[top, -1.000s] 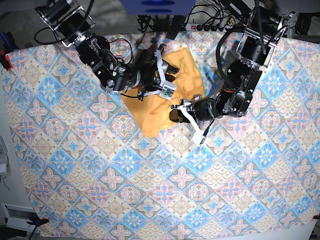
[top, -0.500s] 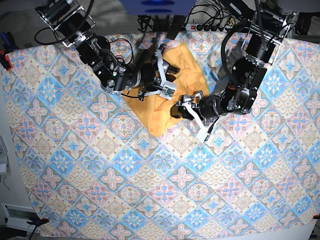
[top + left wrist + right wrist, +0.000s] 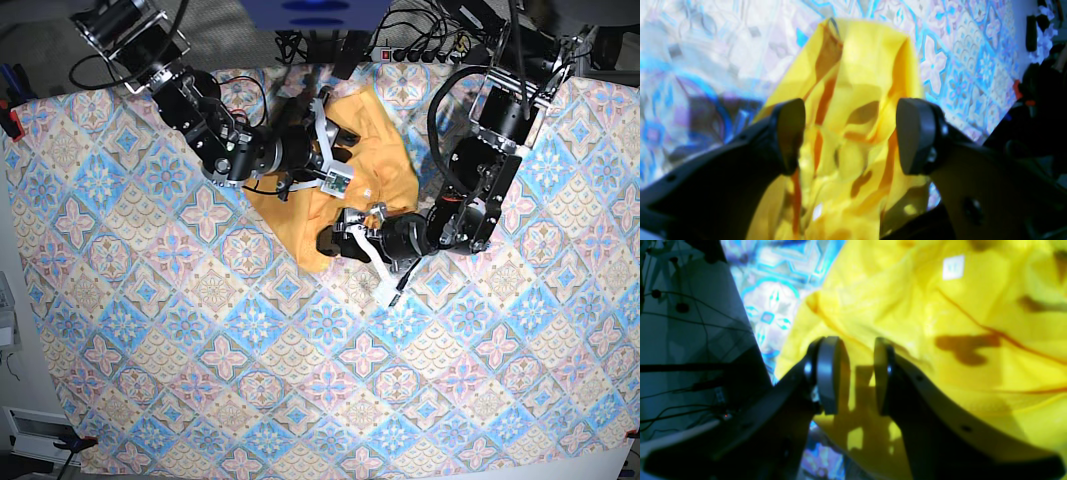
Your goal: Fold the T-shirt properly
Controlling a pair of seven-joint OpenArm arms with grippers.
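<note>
Patterned tablecloth (image 3: pixel 300 360) covers the desk, with the T-shirt (image 3: pixel 375 170) bunched near its far edge between both arms. Left gripper (image 3: pixel 850 136) fingers stand released astride a crumpled fold; right gripper (image 3: pixel 853 376) fingers are narrowly parted, their hold unclear. Closing now could pinch several layers, and cables (image 3: pixel 420 45) behind could snag.

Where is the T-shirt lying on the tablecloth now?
In the base view the T-shirt lies crumpled near the far edge of the tablecloth, about mid-width, between the right gripper and the left gripper.
</note>
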